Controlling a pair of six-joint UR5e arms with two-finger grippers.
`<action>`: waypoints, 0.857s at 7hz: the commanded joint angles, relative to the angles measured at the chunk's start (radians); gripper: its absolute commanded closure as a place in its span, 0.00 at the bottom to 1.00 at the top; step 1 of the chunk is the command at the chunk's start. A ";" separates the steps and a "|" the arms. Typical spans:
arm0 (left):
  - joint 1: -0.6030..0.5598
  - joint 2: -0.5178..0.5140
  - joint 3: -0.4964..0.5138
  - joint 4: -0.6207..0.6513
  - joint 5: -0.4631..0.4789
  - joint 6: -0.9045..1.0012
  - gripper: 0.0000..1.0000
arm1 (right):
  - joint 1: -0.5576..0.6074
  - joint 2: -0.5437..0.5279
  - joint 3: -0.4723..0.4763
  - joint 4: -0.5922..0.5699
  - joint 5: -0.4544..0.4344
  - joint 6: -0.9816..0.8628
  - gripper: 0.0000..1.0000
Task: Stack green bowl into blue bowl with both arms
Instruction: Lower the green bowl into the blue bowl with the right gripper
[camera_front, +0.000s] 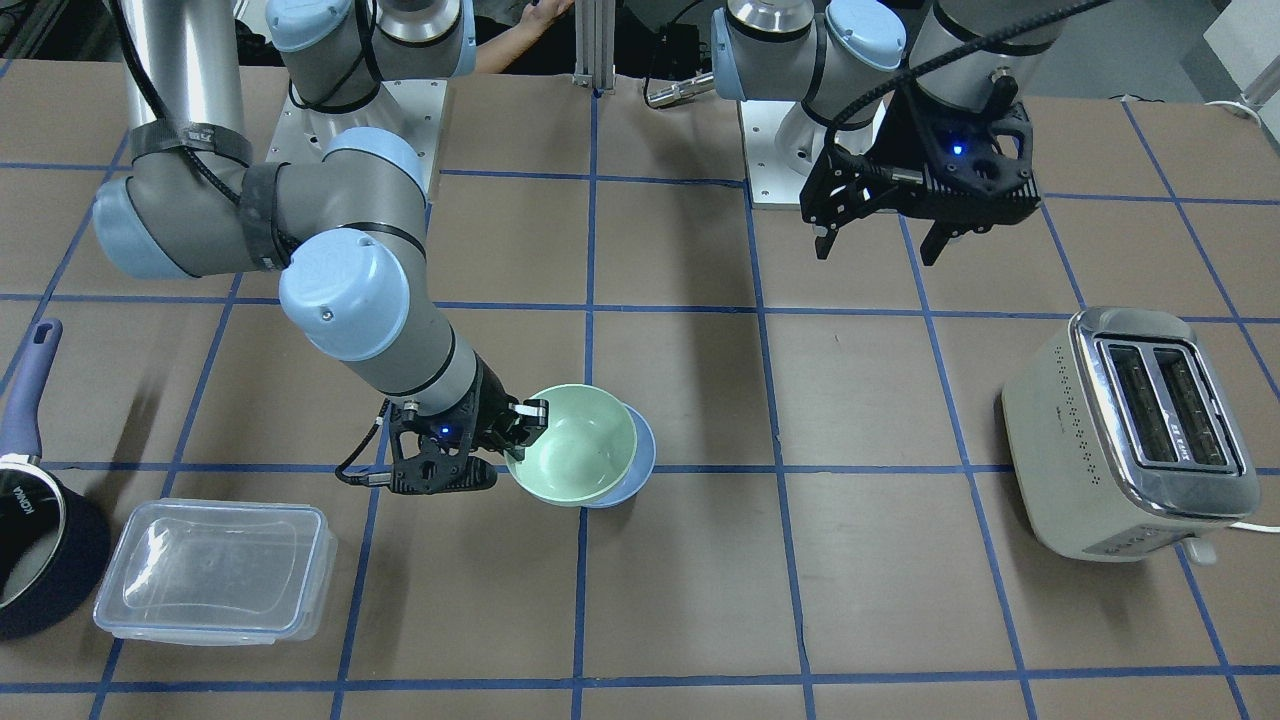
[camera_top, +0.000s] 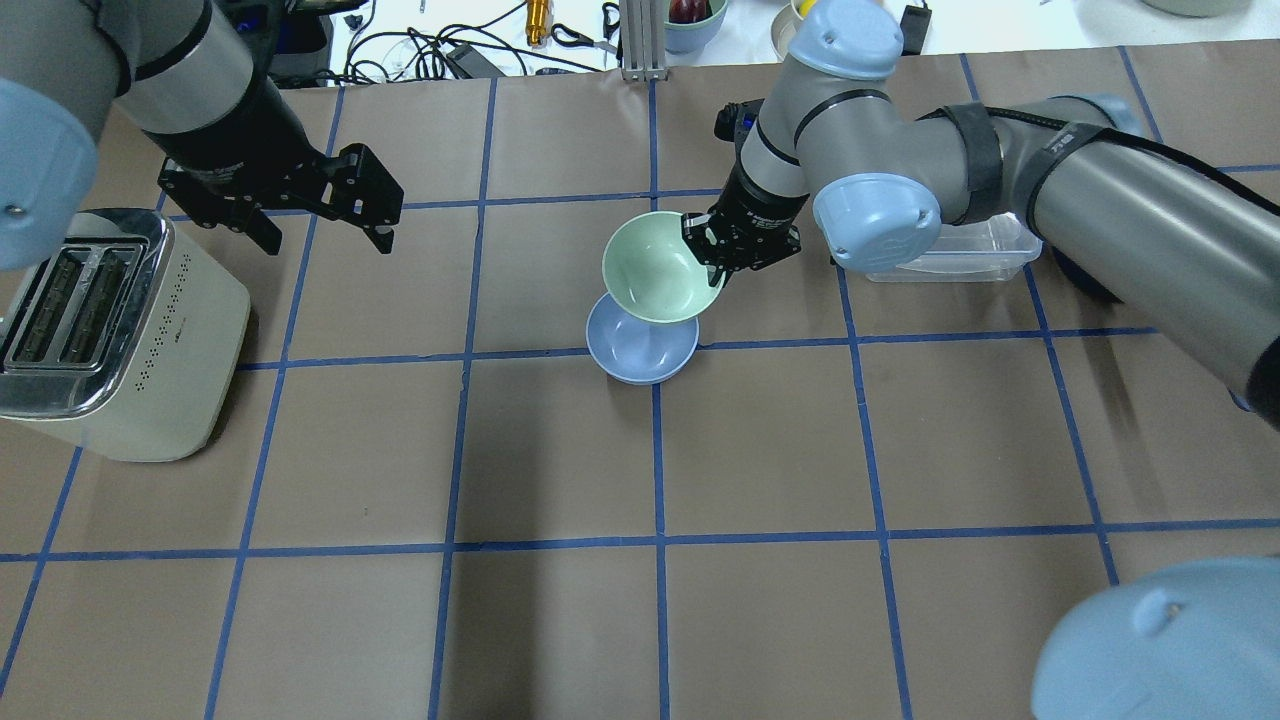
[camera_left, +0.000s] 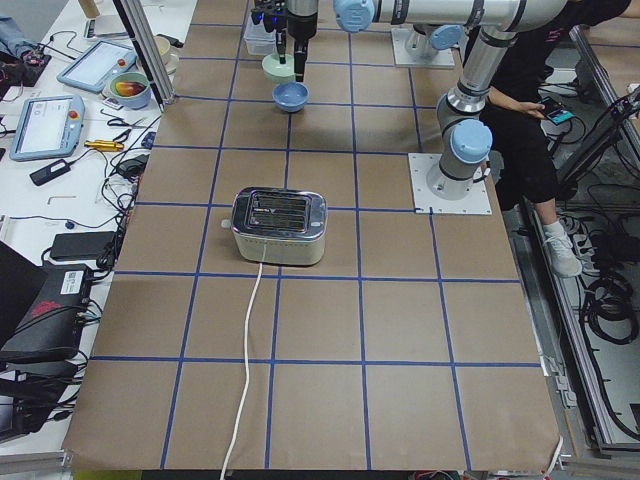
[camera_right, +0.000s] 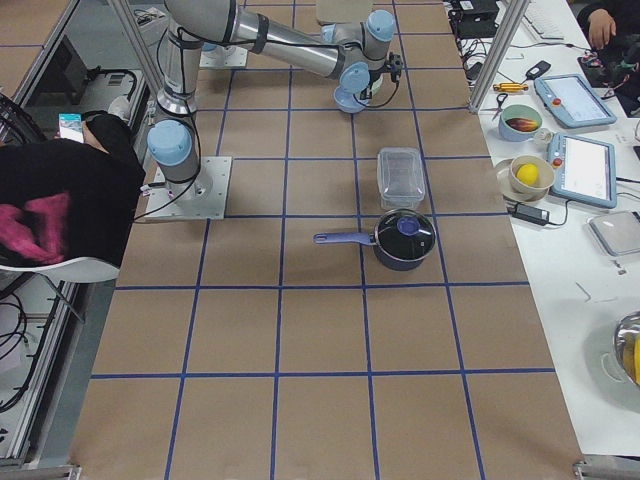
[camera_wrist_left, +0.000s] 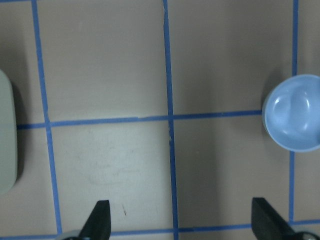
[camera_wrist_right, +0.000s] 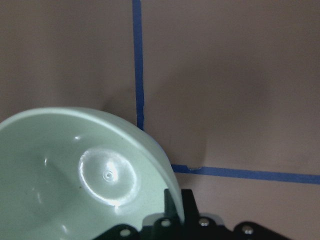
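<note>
My right gripper is shut on the rim of the green bowl and holds it tilted, just above the table. The blue bowl stands on the table right under it, partly covered, offset toward the operators' side. The right wrist view shows the green bowl's inside with the gripper on its rim. My left gripper is open and empty, held high well to the blue bowl's left.
A cream toaster stands on the robot's left side, below my left gripper. A clear plastic container and a dark blue saucepan sit on the robot's right side.
</note>
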 joint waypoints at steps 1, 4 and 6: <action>0.000 -0.003 -0.010 0.082 0.000 0.002 0.00 | 0.037 0.035 0.003 -0.008 0.004 0.023 1.00; 0.006 -0.002 -0.015 0.092 0.015 0.004 0.00 | 0.051 0.055 0.008 0.013 -0.015 0.071 1.00; 0.006 0.000 -0.016 0.086 0.015 0.004 0.00 | 0.048 0.049 0.008 -0.005 -0.017 0.063 0.01</action>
